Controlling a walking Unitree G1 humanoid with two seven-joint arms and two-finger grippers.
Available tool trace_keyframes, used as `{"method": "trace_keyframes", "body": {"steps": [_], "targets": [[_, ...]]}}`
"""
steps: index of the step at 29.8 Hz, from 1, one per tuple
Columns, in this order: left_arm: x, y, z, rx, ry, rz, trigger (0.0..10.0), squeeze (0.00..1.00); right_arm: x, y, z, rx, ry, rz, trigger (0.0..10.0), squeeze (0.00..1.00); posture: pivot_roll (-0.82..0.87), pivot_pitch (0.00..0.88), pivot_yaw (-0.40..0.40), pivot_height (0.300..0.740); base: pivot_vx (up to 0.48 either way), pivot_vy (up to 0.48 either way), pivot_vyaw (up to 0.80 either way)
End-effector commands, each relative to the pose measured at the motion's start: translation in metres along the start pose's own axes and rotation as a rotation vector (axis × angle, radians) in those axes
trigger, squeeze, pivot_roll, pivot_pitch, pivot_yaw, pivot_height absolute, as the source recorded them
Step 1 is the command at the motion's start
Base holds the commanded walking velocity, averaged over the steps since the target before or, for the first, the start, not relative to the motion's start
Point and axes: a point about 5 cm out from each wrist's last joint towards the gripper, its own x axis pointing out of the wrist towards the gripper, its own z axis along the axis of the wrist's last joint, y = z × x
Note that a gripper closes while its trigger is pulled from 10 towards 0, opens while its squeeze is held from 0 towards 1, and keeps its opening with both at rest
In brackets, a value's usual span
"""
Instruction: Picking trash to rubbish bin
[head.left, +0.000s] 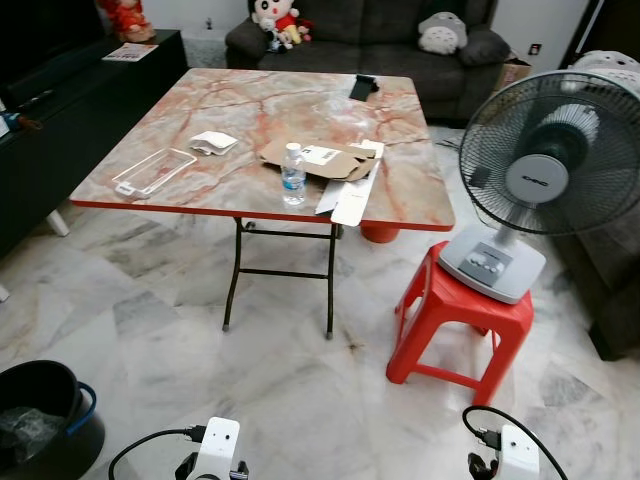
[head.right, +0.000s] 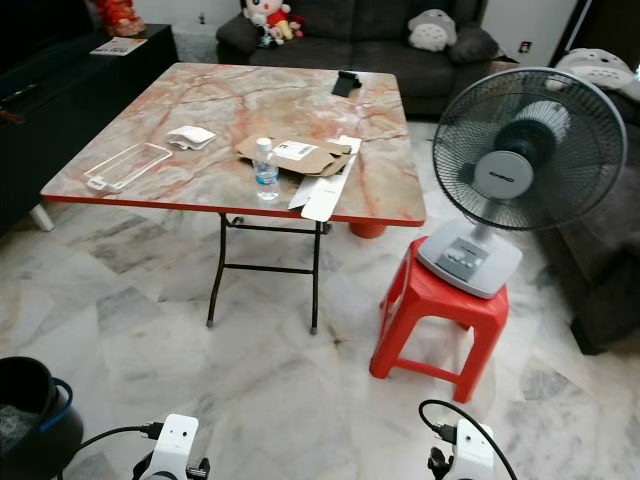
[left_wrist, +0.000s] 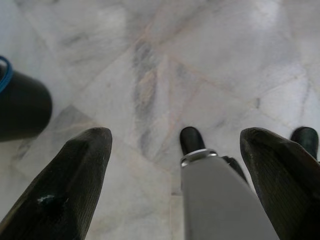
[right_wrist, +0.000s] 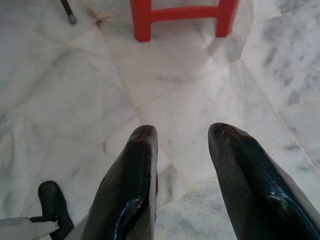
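Both arms hang low, left pincer (left_wrist: 175, 165) spread wide, right pincer (right_wrist: 182, 165) parted; water bottle (head.left: 293, 174) stands near the bench (head.left: 120, 195) edge, bin (head.left: 45, 420) on the floor left; a clumsy reach could topple it

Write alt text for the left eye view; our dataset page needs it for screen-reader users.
A marble-patterned folding table holds a water bottle, flattened cardboard and packaging scraps. A fan stands on a red stool at its right, and a black rubbish bin sits on the floor near left.
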Motion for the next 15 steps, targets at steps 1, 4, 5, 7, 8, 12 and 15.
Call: {"method": "trace_keyframes", "body": {"steps": [1, 4, 5, 7, 8, 12, 15], "targets": [[0.0004, 0.0022, -0.0002, -0.008, 0.009, 0.010, 10.0, 0.00, 0.0002, -0.0016, 0.0021, -0.028, -0.002, -0.005, 10.0, 0.00, -0.06, 0.000, -0.068, 0.740, 0.000, 0.000, 0.78], [0.0004, 0.0028, -0.0009, -0.009, 0.014, 0.011, 10.0, 0.00, 0.0000, -0.0023, 0.0012, 0.004, 0.000, -0.011, 10.0, 0.00, -0.06, 0.000, -0.068, 0.740, 0.245, 0.000, 0.78], [0.0004, 0.0029, -0.0012, -0.008, 0.017, 0.011, 10.0, 0.00, -0.0001, -0.0024, 0.0012, 0.008, 0.000, -0.009, 10.0, 0.00, -0.06, 0.000, -0.067, 0.740, 0.251, 0.000, 0.00], [0.0004, 0.0030, -0.0014, -0.007, 0.019, 0.010, 10.0, 0.00, -0.0001, -0.0024, 0.0013, 0.006, 0.000, -0.007, 10.0, 0.00, -0.06, 0.000, -0.067, 0.740, 0.251, 0.000, 0.00], [0.0004, 0.0030, -0.0014, -0.007, 0.019, 0.010, 10.0, 0.00, -0.0001, -0.0023, 0.0013, 0.007, 0.000, -0.006, 10.0, 0.00, -0.06, 0.000, -0.067, 0.740, 0.251, 0.000, 0.00], [0.0002, 0.0019, -0.0028, -0.002, 0.032, 0.007, 10.0, 0.00, -0.0002, -0.0020, -0.0003, -0.003, 0.009, -0.005, 10.0, 0.00, -0.06, 0.002, -0.066, 0.740, 0.259, 0.000, 0.00], [0.0004, 0.0020, -0.0025, 0.005, 0.032, 0.006, 10.0, 0.00, -0.0001, -0.0013, 0.0006, -0.045, 0.007, -0.001, 10.0, 0.00, -0.06, 0.005, -0.065, 0.740, 0.275, 0.000, 0.26]]}}
